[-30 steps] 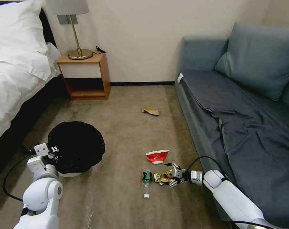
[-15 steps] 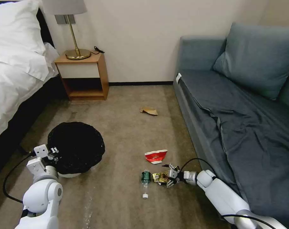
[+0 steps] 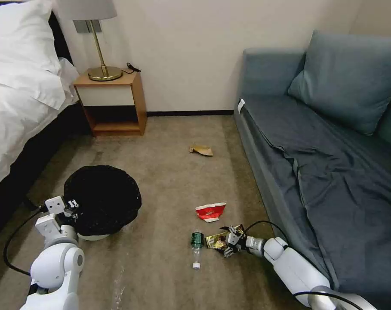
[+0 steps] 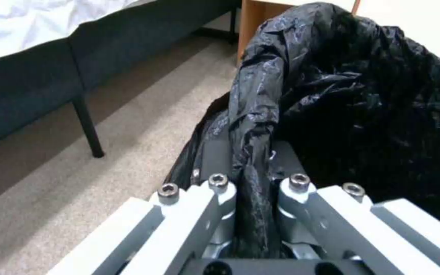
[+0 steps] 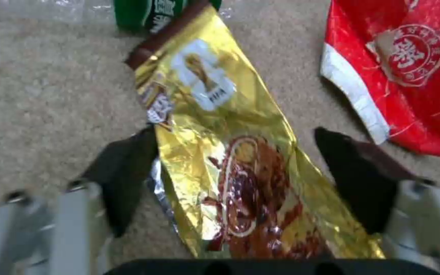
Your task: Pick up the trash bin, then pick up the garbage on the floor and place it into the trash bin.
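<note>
Snack wrapper (image 5: 240,160) lies between the spread right claw (image 5: 240,179) fingers.

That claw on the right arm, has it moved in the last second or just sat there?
Yes. The right gripper has crept toward the small bottle, closing over the gold wrapper; the bottle and red cup kept their spacing, so it isn't just camera shift.

Place: we see a bedroom, hotel-like.
Ten o'clock: we find a white-sheeted bed (image 3: 19,99), wooden nightstand (image 3: 111,103), brass lamp (image 3: 101,43).
Two o'clock: grey-blue sofa (image 3: 328,142).
Underfoot: beige carpet (image 3: 169,181).
</note>
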